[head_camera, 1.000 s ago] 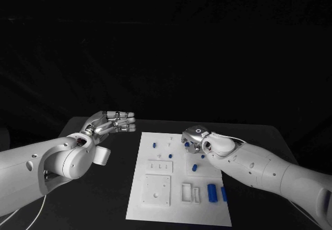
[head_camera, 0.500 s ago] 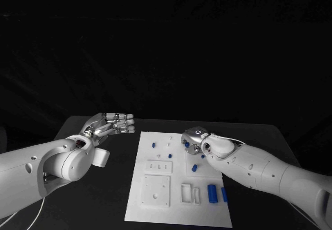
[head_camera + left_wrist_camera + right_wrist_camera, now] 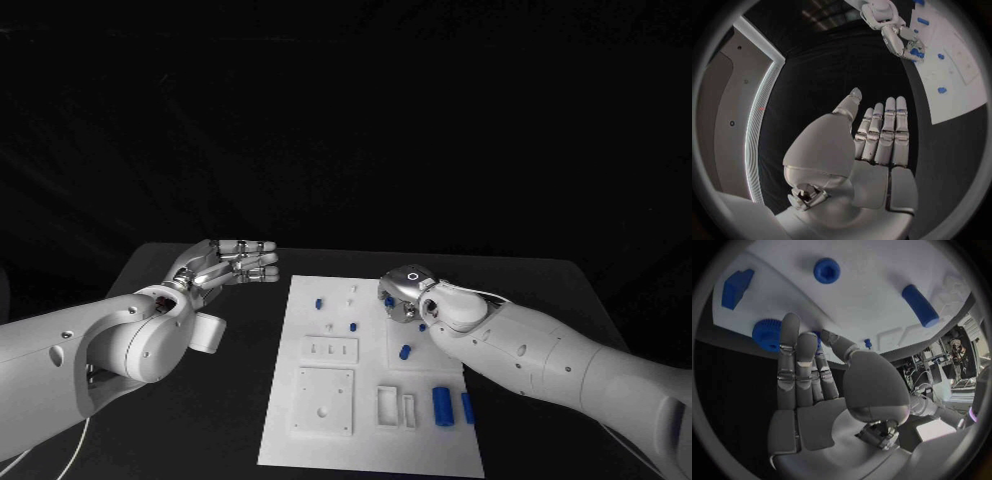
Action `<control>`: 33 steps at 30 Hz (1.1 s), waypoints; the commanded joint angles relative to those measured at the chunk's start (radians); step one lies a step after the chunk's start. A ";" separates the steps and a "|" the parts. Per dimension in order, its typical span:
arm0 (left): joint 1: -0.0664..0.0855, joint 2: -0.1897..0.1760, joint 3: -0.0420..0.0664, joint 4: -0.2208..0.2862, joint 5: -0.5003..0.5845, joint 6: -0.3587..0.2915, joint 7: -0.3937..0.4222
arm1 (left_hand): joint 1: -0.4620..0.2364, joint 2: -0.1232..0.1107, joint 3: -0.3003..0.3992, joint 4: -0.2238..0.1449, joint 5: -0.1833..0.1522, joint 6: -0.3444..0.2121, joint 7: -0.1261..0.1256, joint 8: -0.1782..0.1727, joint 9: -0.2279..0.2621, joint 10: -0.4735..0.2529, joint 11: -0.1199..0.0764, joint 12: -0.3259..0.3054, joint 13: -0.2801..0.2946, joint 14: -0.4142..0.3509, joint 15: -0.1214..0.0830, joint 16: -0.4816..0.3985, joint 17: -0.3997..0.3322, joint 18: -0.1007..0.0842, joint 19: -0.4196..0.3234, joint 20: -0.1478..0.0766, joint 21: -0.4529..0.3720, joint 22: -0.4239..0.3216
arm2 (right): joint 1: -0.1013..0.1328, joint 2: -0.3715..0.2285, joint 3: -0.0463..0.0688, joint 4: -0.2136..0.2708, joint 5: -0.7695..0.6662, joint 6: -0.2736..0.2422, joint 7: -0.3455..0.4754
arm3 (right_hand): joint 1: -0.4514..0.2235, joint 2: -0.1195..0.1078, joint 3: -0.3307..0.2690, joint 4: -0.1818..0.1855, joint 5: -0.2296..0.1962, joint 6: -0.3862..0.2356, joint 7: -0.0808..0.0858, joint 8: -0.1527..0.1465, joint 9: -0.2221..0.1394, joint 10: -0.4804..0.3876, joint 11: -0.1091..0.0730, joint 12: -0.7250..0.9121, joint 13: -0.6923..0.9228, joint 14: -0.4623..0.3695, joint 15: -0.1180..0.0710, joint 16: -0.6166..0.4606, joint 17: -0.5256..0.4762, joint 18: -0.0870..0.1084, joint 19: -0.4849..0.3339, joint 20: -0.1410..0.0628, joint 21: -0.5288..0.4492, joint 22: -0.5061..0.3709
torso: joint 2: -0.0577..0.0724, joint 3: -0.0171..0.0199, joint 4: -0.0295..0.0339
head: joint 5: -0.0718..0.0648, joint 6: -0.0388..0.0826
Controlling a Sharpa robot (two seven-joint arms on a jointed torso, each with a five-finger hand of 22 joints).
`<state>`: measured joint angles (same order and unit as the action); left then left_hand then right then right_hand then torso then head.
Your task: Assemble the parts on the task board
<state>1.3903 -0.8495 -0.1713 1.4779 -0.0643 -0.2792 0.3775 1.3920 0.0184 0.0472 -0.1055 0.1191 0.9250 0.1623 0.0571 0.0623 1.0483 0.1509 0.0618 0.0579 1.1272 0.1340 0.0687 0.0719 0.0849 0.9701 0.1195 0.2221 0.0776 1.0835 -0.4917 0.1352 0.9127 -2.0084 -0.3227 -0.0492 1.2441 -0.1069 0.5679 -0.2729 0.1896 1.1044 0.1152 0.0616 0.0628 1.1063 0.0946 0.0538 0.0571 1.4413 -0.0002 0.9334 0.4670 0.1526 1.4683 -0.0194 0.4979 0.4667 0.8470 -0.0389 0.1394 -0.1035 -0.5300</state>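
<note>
Hands (image 3: 231, 262) x2, task board (image 3: 325, 400) x1

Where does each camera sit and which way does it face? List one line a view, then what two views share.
Head view: on the robot's head, looking down at the white board; both arms, left hand and right hand show.
Left wrist view: behind the left hand, facing the board.
Right wrist view: behind the right hand, close over the board.
Shared: head and left wrist views both show the right hand.
</note>
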 commanded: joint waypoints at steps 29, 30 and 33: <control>0.002 -0.004 0.001 -0.003 -0.004 0.022 -0.004 | 0.007 0.004 -0.011 0.001 -0.005 -0.012 0.000 0.003 0.000 -0.015 0.000 -0.002 0.001 -0.006 0.000 -0.006 -0.001 -0.003 -0.001 0.002 -0.003 -0.002 | -0.001 -0.009 0.030 0.019 -0.005 -0.121 -0.012 | 0.008 0.017 0.009 0.014 -0.012 0.082 -0.014 0.002 0.005 0.176 -0.046 0.005 0.007 -0.009 -0.039 0.000 0.009 -0.018 -0.007 -0.044 0.138 0.184 | 0.014 0.0001 0.0001 | -0.001 0.016; 0.002 -0.004 0.001 -0.003 -0.004 0.022 -0.004 | 0.007 0.004 -0.011 0.001 -0.005 -0.012 0.000 0.003 0.000 -0.015 0.000 -0.002 0.001 -0.006 0.000 -0.006 -0.001 -0.003 -0.001 0.002 -0.003 -0.002 | -0.001 -0.008 0.031 0.020 -0.004 -0.126 -0.011 | 0.010 0.018 0.010 0.012 -0.012 0.084 -0.015 0.002 0.005 0.179 -0.047 0.005 0.007 -0.008 -0.040 0.000 0.011 -0.018 -0.012 -0.045 0.144 0.195 | 0.015 0.0000 -0.0001 | 0.000 0.017; 0.002 -0.004 0.001 -0.003 -0.004 0.022 -0.004 | 0.007 0.004 -0.011 0.001 -0.005 -0.012 0.000 0.003 0.000 -0.015 0.000 -0.002 0.001 -0.006 0.000 -0.006 -0.001 -0.003 -0.001 0.002 -0.003 -0.002 | -0.001 -0.005 0.036 0.025 0.000 -0.136 -0.010 | 0.010 0.017 0.010 0.009 -0.010 0.087 -0.016 0.001 0.005 0.182 -0.048 0.005 0.007 -0.008 -0.040 -0.001 0.016 -0.018 -0.025 -0.045 0.158 0.226 | 0.015 -0.0009 0.0008 | 0.002 0.019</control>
<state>1.3903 -0.8538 -0.1714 1.4734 -0.0645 -0.2737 0.3693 1.3920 0.0184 0.0429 -0.1058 0.1191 0.9178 0.1622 0.0571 0.0622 1.0417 0.1504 0.0618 0.0577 1.1272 0.1340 0.0688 0.0720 0.0849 0.9701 0.1195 0.2221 0.0776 1.0834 -0.4988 0.1708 0.9337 -2.0123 -0.4135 -0.0637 1.2455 -0.0998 0.5756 -0.2592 0.1742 1.1839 0.0975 0.0616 0.0680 1.2692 0.0603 0.0566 0.0606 1.4341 -0.0325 0.9372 0.4813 0.1189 1.4497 -0.0662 0.6528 0.6863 0.8613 -0.0388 0.1396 -0.1029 -0.5126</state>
